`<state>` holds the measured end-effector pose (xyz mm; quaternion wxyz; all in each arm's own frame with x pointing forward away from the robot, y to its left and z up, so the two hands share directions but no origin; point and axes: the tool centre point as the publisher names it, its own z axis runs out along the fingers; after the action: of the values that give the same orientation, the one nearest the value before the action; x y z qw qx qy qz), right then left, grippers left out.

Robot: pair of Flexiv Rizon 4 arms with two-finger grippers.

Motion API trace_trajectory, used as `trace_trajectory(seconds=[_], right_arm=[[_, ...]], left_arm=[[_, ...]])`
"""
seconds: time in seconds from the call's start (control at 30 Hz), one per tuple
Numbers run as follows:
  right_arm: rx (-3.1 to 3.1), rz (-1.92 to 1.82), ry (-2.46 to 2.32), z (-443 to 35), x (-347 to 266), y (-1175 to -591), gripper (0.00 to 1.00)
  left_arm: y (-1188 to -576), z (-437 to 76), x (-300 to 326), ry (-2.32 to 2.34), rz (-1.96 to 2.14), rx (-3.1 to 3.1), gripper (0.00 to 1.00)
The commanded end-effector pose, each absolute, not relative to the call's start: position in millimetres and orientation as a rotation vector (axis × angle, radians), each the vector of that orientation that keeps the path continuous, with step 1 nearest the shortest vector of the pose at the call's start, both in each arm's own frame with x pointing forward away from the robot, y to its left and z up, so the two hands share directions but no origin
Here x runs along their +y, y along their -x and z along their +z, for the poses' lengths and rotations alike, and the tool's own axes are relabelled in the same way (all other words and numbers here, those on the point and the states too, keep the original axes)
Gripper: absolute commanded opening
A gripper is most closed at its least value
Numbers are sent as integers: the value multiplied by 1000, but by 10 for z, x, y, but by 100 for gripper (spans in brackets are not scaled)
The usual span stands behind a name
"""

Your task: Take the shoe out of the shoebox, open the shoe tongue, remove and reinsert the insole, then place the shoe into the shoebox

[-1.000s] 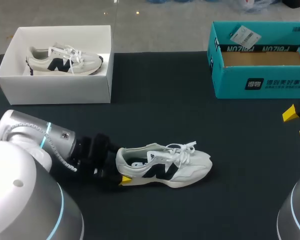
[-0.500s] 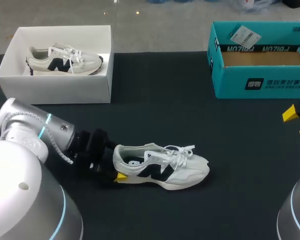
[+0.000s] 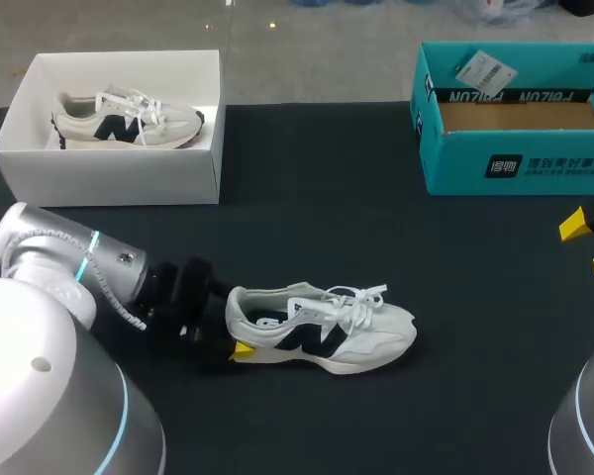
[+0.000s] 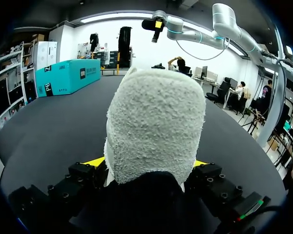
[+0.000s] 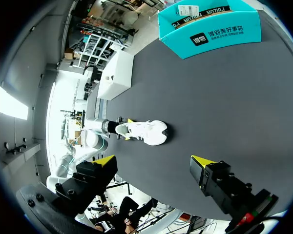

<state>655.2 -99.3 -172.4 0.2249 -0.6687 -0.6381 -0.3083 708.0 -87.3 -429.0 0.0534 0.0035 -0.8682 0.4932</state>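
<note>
Nearby, white box (image 3: 109, 178) (second shoe (image 3: 129, 119) inside) sat far-left, teal shoebox (image 3: 515, 163) far-right, both well apart from work. Shoe (image 3: 322, 332) lay on worktop (image 3: 376, 228), long axis crosswise, toe pointing right. Left gripper (image 3: 236, 329) clamped heel; right gripper (image 5: 154, 165) gaped wide, empty.

the teal box (image 3: 455, 173) bears print on side and flap, plus a barcode label (image 3: 483, 70); the shoe (image 3: 322, 329) and second shoe (image 3: 129, 119) each show a dark letter.
</note>
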Motion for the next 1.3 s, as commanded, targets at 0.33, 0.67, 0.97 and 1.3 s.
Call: trace_trajectory(seconds=[0.33, 0.67, 0.97, 1.3], right_arm=[[-1760, -853, 1847, -1732, -990, -6536, 100], [-1760, -853, 1847, -1732, -990, -6536, 100], [-1760, -853, 1847, -1732, -990, -6536, 100], [-1807, -829, 1876, -1761, -834, -6472, 100]], left_arm=[[-7019, -4321, -898, -21, 1502, -2617, 0], [-7019, -4321, -898, -21, 1502, -2617, 0], [-7019, -4321, -898, -21, 1502, -2617, 0], [-7019, -4321, -898, -21, 1502, -2617, 0]])
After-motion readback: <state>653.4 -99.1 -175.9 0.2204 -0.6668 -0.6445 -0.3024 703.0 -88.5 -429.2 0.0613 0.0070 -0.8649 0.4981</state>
